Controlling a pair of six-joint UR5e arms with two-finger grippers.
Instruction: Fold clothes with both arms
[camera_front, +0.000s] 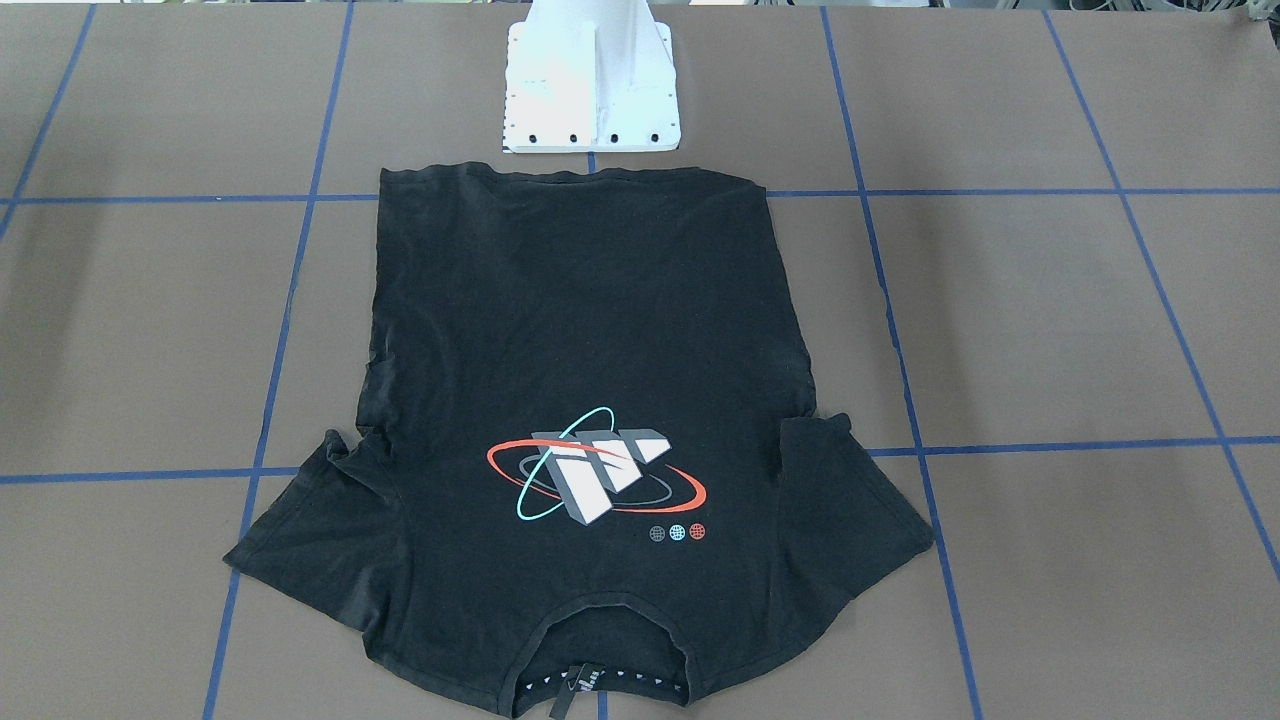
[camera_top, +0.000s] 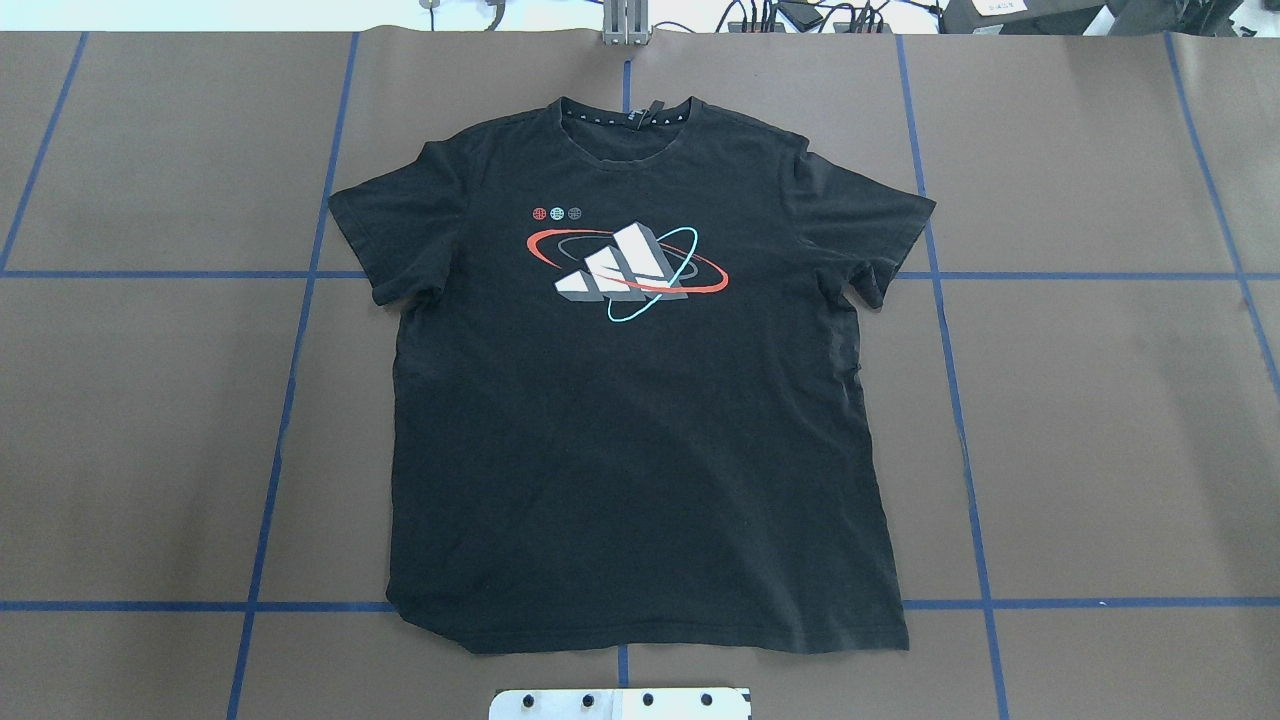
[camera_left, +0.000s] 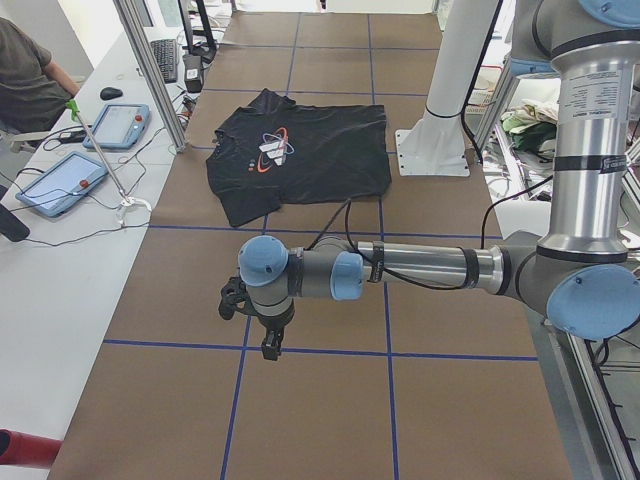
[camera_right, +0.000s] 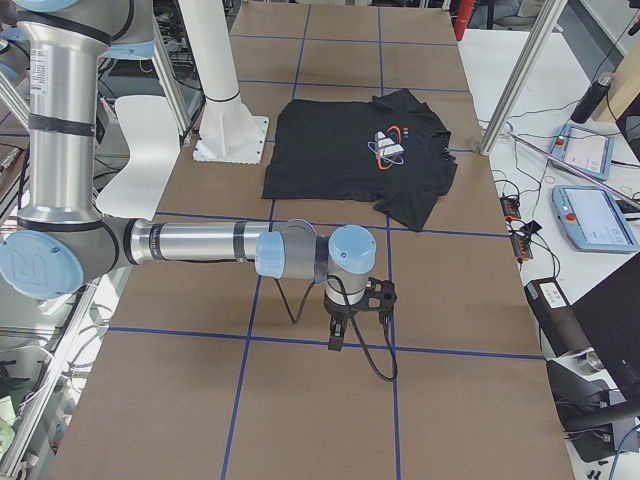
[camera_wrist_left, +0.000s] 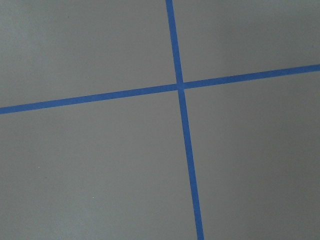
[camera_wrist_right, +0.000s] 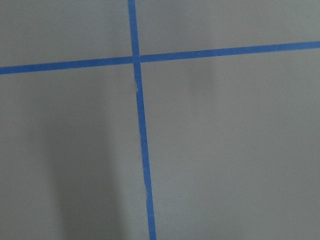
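Note:
The black T-shirt (camera_top: 640, 420) lies spread flat and face up in the middle of the brown table, collar away from the robot, hem next to the pedestal, graphic (camera_top: 628, 268) showing. It also appears as the shirt (camera_front: 590, 330), (camera_left: 310, 150), (camera_right: 340, 150). My left gripper (camera_left: 270, 345) hangs pointing down over bare table far off the shirt toward the table's left end. My right gripper (camera_right: 338, 335) hangs likewise toward the right end. Only the side views show them, so I cannot tell whether they are open or shut. Both wrist views show only tabletop with blue tape (camera_wrist_left: 181, 86), (camera_wrist_right: 136, 59).
The white pedestal base (camera_front: 590, 90) stands just behind the shirt's hem. Blue tape lines grid the table. A person (camera_left: 25, 80) sits at a side bench with teach pendants (camera_left: 60, 180) and cables.

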